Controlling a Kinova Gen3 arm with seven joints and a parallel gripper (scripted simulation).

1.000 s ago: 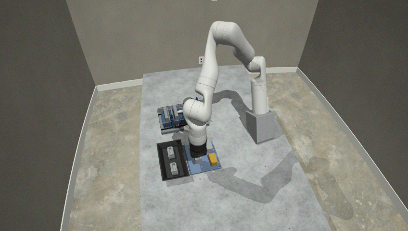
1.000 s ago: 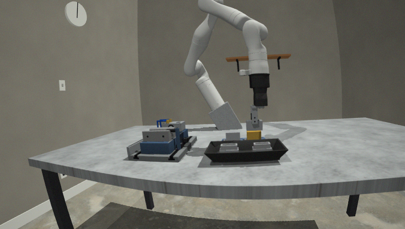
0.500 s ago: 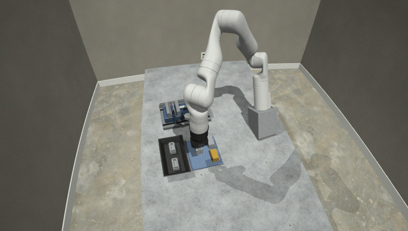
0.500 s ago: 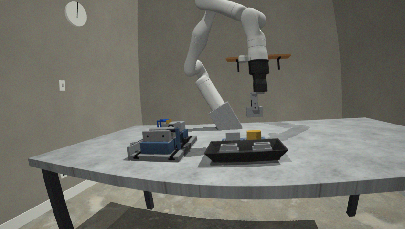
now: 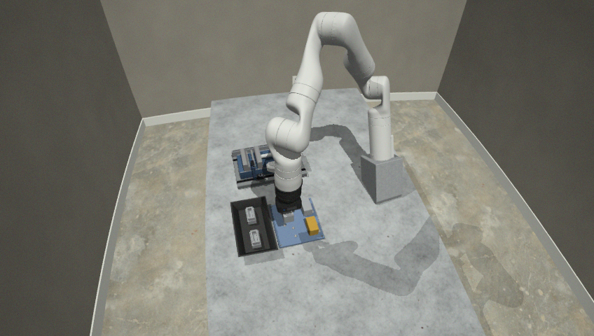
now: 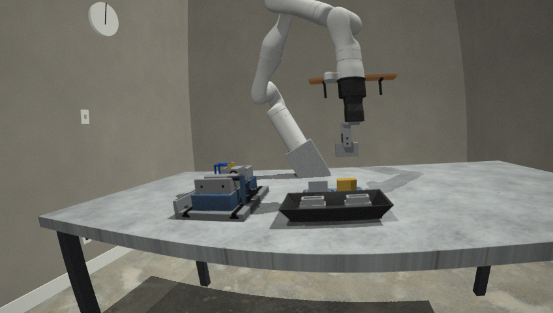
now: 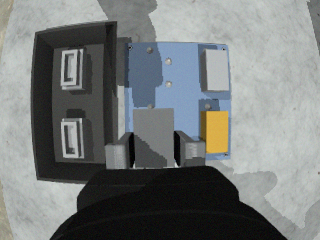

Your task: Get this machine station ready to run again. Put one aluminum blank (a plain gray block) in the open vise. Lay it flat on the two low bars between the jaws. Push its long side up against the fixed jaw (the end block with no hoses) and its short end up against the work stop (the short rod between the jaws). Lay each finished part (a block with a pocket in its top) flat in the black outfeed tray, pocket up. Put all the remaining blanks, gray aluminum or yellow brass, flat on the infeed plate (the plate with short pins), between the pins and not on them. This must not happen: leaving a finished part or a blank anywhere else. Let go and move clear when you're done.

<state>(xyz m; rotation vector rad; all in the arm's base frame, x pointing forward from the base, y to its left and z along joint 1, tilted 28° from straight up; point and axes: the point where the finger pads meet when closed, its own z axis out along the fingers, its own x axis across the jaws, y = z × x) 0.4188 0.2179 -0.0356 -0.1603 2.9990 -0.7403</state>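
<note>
My gripper (image 6: 346, 149) is shut on a plain gray aluminum blank (image 7: 154, 135) and holds it well above the blue infeed plate (image 7: 176, 96); the blank shows in the exterior view (image 6: 346, 149). On the plate lie a second gray blank (image 7: 216, 68) and a yellow brass blank (image 7: 216, 131). The black outfeed tray (image 7: 75, 108) left of the plate holds two pocketed finished parts (image 7: 71, 68) (image 7: 71, 138), pocket up. The vise (image 6: 221, 192) stands behind the tray on the table; its jaw gap is partly hidden by the arm in the top view.
Short pins (image 7: 168, 62) stand on the infeed plate. The arm's pedestal (image 5: 382, 178) stands at the table's right rear. A wall shelf (image 6: 352, 78) hangs behind the arm.
</note>
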